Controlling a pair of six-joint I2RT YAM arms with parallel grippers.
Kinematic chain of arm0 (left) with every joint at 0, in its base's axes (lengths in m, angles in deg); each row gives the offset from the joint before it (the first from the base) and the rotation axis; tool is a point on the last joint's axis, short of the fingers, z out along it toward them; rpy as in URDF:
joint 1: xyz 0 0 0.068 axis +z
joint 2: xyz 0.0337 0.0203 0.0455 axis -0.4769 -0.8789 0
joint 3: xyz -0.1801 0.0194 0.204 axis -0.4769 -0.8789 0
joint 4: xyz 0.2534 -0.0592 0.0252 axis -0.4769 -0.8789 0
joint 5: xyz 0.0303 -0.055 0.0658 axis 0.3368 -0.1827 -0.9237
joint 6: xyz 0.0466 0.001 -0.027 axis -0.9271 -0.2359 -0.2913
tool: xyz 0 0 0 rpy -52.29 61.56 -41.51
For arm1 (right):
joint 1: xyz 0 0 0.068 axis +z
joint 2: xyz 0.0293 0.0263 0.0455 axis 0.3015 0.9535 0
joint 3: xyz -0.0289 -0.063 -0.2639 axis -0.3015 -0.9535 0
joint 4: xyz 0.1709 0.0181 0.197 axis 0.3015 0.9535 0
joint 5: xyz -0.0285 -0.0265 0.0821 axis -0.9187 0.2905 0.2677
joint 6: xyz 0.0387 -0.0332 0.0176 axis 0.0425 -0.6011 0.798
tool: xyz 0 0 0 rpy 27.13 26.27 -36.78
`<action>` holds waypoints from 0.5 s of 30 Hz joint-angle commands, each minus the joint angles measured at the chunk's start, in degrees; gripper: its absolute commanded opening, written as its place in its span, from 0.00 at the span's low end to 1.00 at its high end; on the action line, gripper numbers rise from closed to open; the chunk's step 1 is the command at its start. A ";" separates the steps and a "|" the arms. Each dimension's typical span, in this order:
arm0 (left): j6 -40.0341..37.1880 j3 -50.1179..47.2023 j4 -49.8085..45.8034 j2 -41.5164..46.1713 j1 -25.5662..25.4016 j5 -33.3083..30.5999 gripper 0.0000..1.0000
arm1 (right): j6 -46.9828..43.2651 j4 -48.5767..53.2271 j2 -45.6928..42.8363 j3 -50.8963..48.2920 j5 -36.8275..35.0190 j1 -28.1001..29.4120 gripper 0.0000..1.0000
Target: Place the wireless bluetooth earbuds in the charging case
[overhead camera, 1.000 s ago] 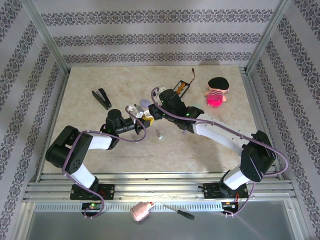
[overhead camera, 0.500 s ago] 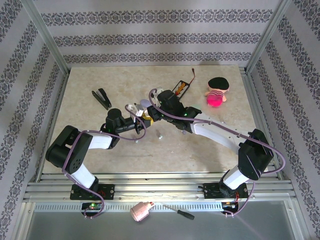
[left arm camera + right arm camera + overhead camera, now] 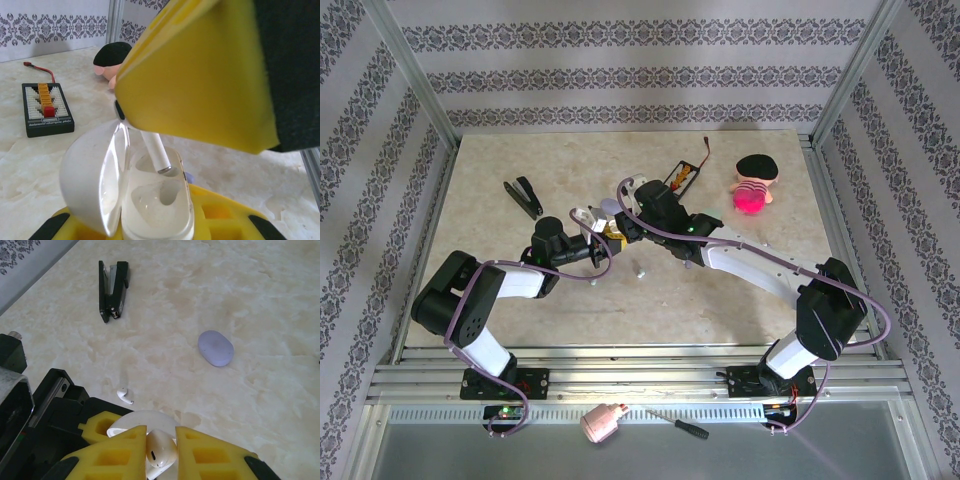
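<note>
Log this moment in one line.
left gripper: holds open charging case | right gripper: holds earbud, stem at case well | second earbud: loose on table

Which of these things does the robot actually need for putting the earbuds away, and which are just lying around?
Part of the job:
charging case, open, in the left pincer
earbud gripped by the right pincer
loose earbud

Just lying about:
stapler
lavender oval shell
black connector board
doll
screwdriver
</note>
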 commanded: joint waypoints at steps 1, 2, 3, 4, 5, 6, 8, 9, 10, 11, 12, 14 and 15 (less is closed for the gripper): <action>1.28 1.18 3.98 -0.24 0.74 1.73 0.00 | -0.98 -1.19 0.35 0.25 -1.80 0.80 0.18; 1.45 1.17 4.09 -0.16 0.78 1.82 0.00 | -1.06 -1.37 0.43 0.25 -1.52 0.78 0.19; 1.62 1.22 4.08 -0.15 0.80 1.80 0.00 | -1.22 -1.40 0.52 0.33 -1.39 0.91 0.19; 1.64 1.18 4.13 -0.20 0.81 1.75 0.00 | -1.30 -1.48 0.53 0.33 -1.62 1.13 0.18; 1.70 1.20 4.10 -0.29 0.73 1.68 0.00 | -1.35 -1.56 0.64 0.33 -1.59 1.24 0.18; 1.80 1.18 4.07 -0.28 0.84 1.62 0.00 | -1.41 -1.62 0.59 0.33 -1.52 1.31 0.18; 2.05 1.17 4.08 -0.27 0.95 1.57 0.00 | -1.15 -1.82 0.41 0.18 -1.08 1.31 0.18; 2.30 1.17 4.07 -0.17 1.03 1.49 0.00 | -1.07 -1.96 0.22 -0.05 -0.78 1.31 0.18; 2.57 1.26 4.07 -0.22 1.05 1.35 0.00 | -1.16 -2.15 0.11 -0.25 -0.46 1.31 0.18; 2.92 1.28 4.15 -0.08 1.14 1.35 0.00 | -1.15 -2.33 -0.12 -0.52 -0.18 1.31 0.18; 3.12 1.26 4.24 -0.07 1.21 1.34 0.00 | -1.08 -2.57 -0.22 -0.84 -0.22 1.32 0.18; 3.47 1.42 4.25 -0.07 1.26 1.38 0.00 | -0.99 -2.71 -0.29 -1.07 0.25 1.31 0.18; 3.50 1.47 4.17 -0.06 1.20 1.34 0.00 | -0.97 -2.90 -0.44 -1.15 0.65 1.32 0.18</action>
